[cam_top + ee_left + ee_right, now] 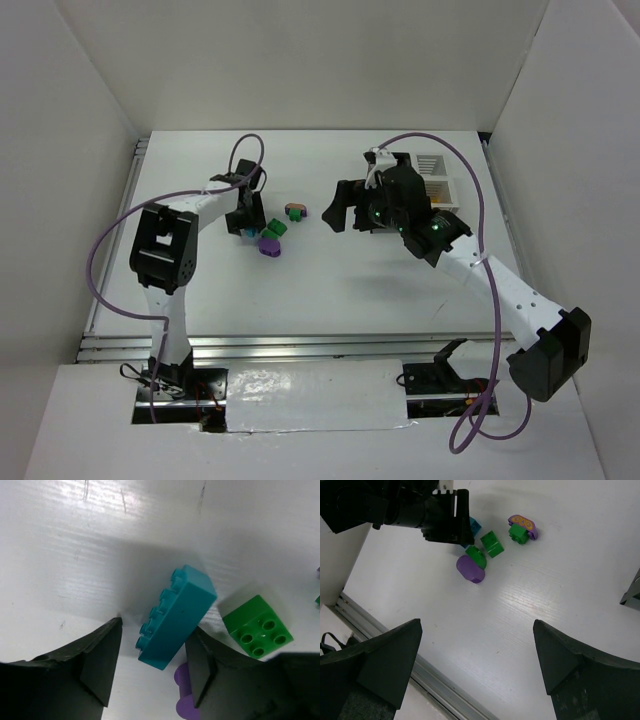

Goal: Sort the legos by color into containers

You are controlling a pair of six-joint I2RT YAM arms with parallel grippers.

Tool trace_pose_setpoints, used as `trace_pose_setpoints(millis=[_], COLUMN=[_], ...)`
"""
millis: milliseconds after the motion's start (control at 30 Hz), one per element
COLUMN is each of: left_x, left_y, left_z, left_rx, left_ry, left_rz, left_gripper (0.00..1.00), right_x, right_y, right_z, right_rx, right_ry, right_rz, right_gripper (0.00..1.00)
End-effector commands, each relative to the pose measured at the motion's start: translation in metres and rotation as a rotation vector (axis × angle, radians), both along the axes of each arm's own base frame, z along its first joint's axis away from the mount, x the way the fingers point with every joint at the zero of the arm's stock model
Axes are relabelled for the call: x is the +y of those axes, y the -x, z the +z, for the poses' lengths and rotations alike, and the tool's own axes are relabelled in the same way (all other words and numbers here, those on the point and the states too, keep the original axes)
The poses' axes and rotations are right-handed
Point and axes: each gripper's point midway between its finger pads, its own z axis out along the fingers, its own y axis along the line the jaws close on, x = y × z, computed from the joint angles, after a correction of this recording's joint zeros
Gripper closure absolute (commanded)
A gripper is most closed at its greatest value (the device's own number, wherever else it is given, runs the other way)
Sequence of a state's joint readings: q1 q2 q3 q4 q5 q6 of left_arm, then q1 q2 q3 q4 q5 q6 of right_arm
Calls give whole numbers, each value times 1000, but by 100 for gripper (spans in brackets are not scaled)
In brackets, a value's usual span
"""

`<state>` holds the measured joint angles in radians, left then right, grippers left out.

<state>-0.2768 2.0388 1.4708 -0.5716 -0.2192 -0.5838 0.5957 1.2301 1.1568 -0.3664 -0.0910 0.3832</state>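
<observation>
A teal lego [177,617] lies tilted on its side between the jaws of my open left gripper [156,626]. The right finger [200,660] is at the brick and the left finger [100,655] stands apart. A green lego [257,626] and a purple lego [182,692] lie close by. From above, my left gripper [245,226] is over the cluster with the green lego [279,229], the purple lego [270,244] and an orange-topped piece [296,211]. My right gripper [340,212] is open and empty above bare table. The containers [437,188] stand behind it; only the white bins show.
In the right wrist view the left gripper [440,515] sits over the lego cluster [480,555], with a purple, orange and green piece [522,527] beside it. The table's metal rail [420,675] runs along the near side. A dark corner [632,590] shows at the right edge.
</observation>
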Motion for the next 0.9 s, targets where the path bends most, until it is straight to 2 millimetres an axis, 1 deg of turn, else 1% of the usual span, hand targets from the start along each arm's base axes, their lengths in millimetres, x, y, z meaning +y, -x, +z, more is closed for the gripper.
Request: trace_pose_setpoints(millis=[0, 33, 67, 100, 133, 167, 233, 267, 300, 333, 367, 400, 433, 467, 500, 533, 567, 600, 633, 667, 700, 733, 767, 800, 833, 867], left_x=[-5, -6, -6, -5, -2, -2, 2, 3, 5, 5, 4, 1, -4, -9, -21, -39, -47, -71, -83, -100, -114, -125, -135, -139, -144, -150], left_y=[-19, -19, -20, -19, -20, -20, -20, -21, -22, -22, -22, -22, -22, -22, -19, -26, -13, -2, 8, 21, 48, 56, 71, 81, 100, 108], left_z=[6, 5, 5, 3, 4, 6, 11, 19, 25, 31, 48, 57, 81, 97, 111, 136, 162, 177, 208, 224, 235, 257, 266, 272, 276, 286], left_rx=[-44, -41, -39, -35, -36, -41, -51, -69, -81, -94, -131, -148, -211, -255, -299, -404, -487, -541, -685, -751, -804, -910, -951, -984, -1006, -1046], left_ry=[4, 5, 5, -2, -5, -10, -29, -29, -36, -34, -21, 3, 33, 63, 94, 161, 208, 282, 340, 387, 459, 503, 541, 568, 612, 629], left_rz=[-28, -29, -29, -25, -19, -15, -4, 1, 7, 8, 8, -3, -26, -49, -89, -165, -223, -355, -443, -534, -664, -742, -808, -848, -913, -955], left_gripper=[36, 40, 47, 58, 64, 78, 88, 97, 100, 100, 100, 100, 100, 100, 100, 100, 100, 100, 100, 100, 100, 100, 100, 100, 100, 100], right_x=[7, 8, 7, 8, 8, 8, 9, 9, 11, 10, 11, 9, 8, 5, 4, 2, -4, -7, -11, -14, -15, -16, -16, -13, -9, -5], right_y=[2, 3, 2, 3, 3, 3, 3, 2, 2, 0, 0, -2, -4, -3, -3, -4, -2, -4, 1, 3, 5, 9, 11, 14, 14, 14], right_z=[13, 12, 12, 12, 12, 13, 12, 11, 10, 10, 10, 11, 13, 18, 22, 30, 38, 47, 59, 65, 73, 82, 88, 94, 99, 101], right_rx=[-45, -43, -44, -46, -45, -47, -45, -44, -40, -39, -32, -32, -35, -31, -32, -37, -34, -50, -66, -56, -64, -74, -71, -77, -79, -75], right_ry=[-18, -15, -14, -14, -13, -15, -17, -17, -19, -24, -33, -42, -51, -80, -99, -129, -177, -210, -247, -288, -323, -356, -386, -403, -408, -407], right_rz=[31, 34, 34, 34, 35, 35, 38, 37, 39, 30, 20, 5, -17, -41, -52, -72, -115, -133, -144, -175, -178, -180, -184, -170, -159, -152], right_gripper=[0, 0, 0, 0, 0, 0, 0, 0, 0, 0, 0, 0, 0, 0, 0, 0, 1, 1, 1, 2, 2, 2, 3, 3, 4, 4])
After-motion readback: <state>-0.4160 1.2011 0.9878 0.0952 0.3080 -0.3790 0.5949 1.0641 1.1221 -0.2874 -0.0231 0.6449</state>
